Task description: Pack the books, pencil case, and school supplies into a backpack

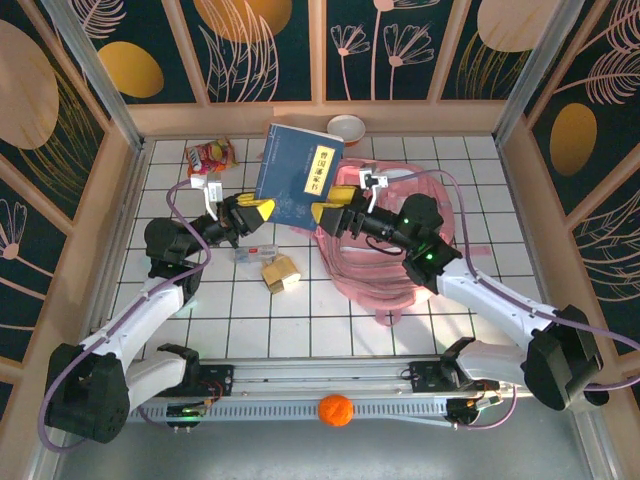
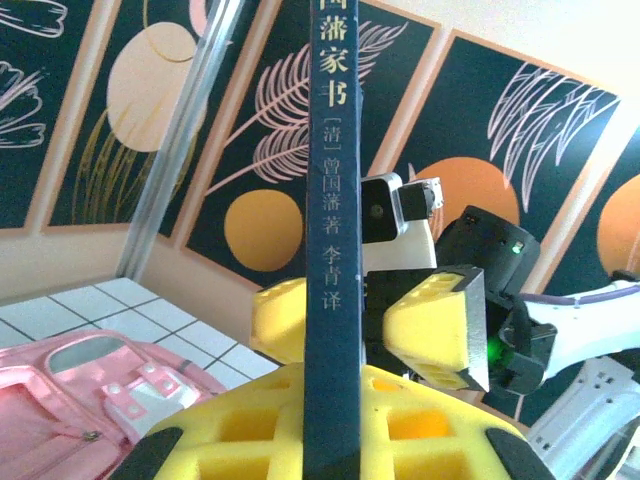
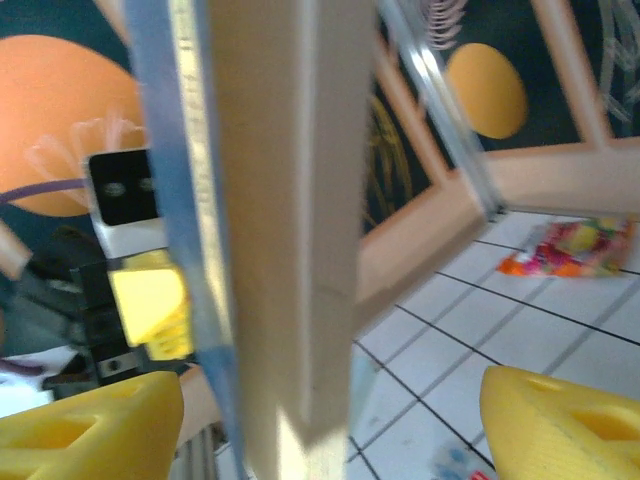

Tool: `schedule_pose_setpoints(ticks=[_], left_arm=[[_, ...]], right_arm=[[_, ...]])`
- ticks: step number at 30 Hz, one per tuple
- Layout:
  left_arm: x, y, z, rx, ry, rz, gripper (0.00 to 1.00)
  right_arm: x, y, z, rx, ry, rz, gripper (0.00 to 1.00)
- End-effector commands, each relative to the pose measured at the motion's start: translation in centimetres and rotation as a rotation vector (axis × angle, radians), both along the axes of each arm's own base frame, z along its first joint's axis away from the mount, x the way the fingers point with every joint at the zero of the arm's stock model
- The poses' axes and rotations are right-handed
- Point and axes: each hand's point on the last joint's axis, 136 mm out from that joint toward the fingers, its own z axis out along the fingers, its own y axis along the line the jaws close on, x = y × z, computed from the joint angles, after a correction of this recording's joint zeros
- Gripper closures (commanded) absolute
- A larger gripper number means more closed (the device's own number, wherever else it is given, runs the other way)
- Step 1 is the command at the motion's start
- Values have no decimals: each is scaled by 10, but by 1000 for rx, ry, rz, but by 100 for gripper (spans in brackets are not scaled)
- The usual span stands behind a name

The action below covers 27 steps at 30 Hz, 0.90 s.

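Pink backpack (image 1: 352, 272) is lying on the tiled table (image 1: 200, 310), with a navy book (image 1: 300, 170) being held clear beyond it.
Left hand (image 1: 258, 208) is clamping the book's spine edge; right hand (image 1: 335, 205) is standing apart, fingers (image 3: 90, 420) flanking the pages.

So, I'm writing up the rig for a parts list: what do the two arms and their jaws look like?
The left arm and right arm match: white links, black joints and bases, a purple cable along each. The jaws are chunky yellow blocks with square cut-outs, behind them a small white camera box.
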Motion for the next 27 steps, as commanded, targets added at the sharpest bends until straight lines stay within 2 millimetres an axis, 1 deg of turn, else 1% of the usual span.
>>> schedule_pose_setpoints(ticks=[1,5,7,10,11,13,14,15,16,18,19,21,23,25,27], left_arm=[[-19,-2,21,-34,-90,-57,100],[-22,-6,21,-35,-90,-88,100],[-21,-5,21,-41,-90,-76,100],[-14,-5,16,-28,-75,-47,100],[-13,-5,13,-22,-74,-36,100],[-9,-4,8,-11,-69,-17,100],[-7,-5,5,-5,-63,-12,100],[-6,-5,2,3,-58,-12,97],[-4,-6,-2,14,-52,-9,93],[-1,-8,-10,46,-56,-3,76],[-1,-8,-14,71,-68,1,69],[5,-9,-25,160,-102,45,54],[13,-7,-39,283,-150,103,43],[18,-3,-49,419,-231,152,37],[22,1,-55,525,-307,186,34]], right_arm=[[-21,6,19,61,-84,137,22],[-30,10,24,88,-115,219,23],[-29,10,24,93,-110,232,24],[-26,4,21,95,-106,215,31],[-25,1,20,97,-108,204,37],[-25,-4,19,101,-111,184,53],[-25,-7,20,102,-115,176,65],[-26,-8,20,98,-123,175,80],[-28,-9,22,91,-135,176,92],[-27,-11,23,50,-148,152,100],[-28,-13,23,28,-156,137,100],[-23,-19,17,-41,-166,71,100],[-18,-26,8,-122,-178,5,100],[-14,-34,-6,-236,-193,-55,100],[-9,-44,-23,-360,-203,-114,100]])
